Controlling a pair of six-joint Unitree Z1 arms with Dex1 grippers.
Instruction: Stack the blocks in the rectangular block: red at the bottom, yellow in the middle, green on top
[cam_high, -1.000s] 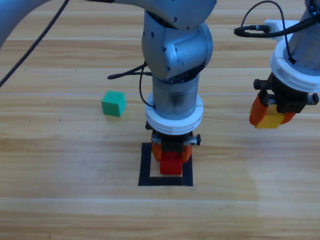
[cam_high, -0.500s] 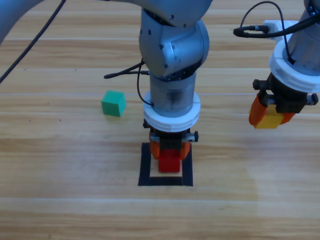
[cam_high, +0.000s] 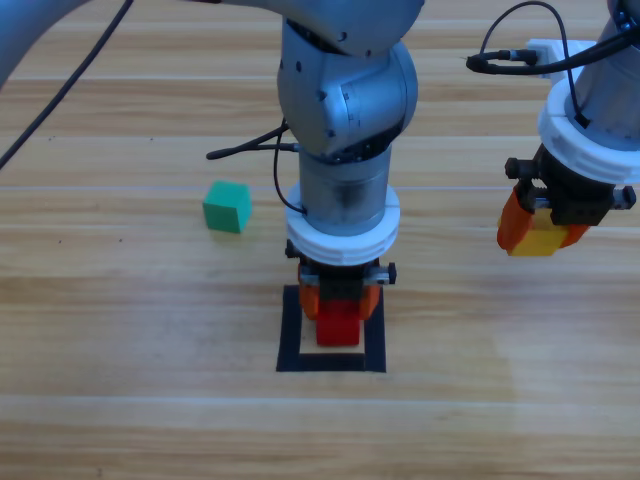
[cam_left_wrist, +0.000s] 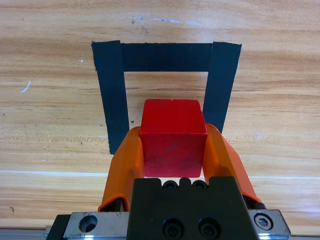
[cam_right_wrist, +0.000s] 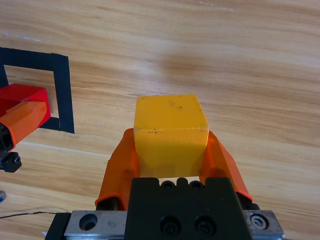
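- Pale wooden planks make up the desk (cam_high: 120, 330), and from above my left gripper (cam_high: 341, 300) hangs straight down over the rectangular block (cam_high: 290, 335) of black tape, its jaws clamped on the red cube (cam_high: 339, 324). The cube sits over the near part of the opening, away from the far strip. My right gripper (cam_high: 540, 232) waits well off to the right, jaws closed on the yellow cube (cam_high: 537, 240). The green cube (cam_high: 228, 207) lies loose on the desk to the left, well apart from the tape.
- Through my left wrist, the red cube (cam_left_wrist: 173, 137) is pinched squarely between both jaws of the left gripper (cam_left_wrist: 173, 150) and lies inside the tape outline (cam_left_wrist: 114, 95), whose open wood stretches on ahead of it — so the cube is toward the near side of the opening, roughly centred between the side strips. I cannot tell whether it touches the wood yet.
- Through my right wrist, the yellow cube (cam_right_wrist: 171, 132) fills the jaws of the right gripper (cam_right_wrist: 171, 152) above bare planks; the tape (cam_right_wrist: 62, 95) and the red cube (cam_right_wrist: 20, 97) lie off to the left — that is the way this arm must travel once red is released, I judge.
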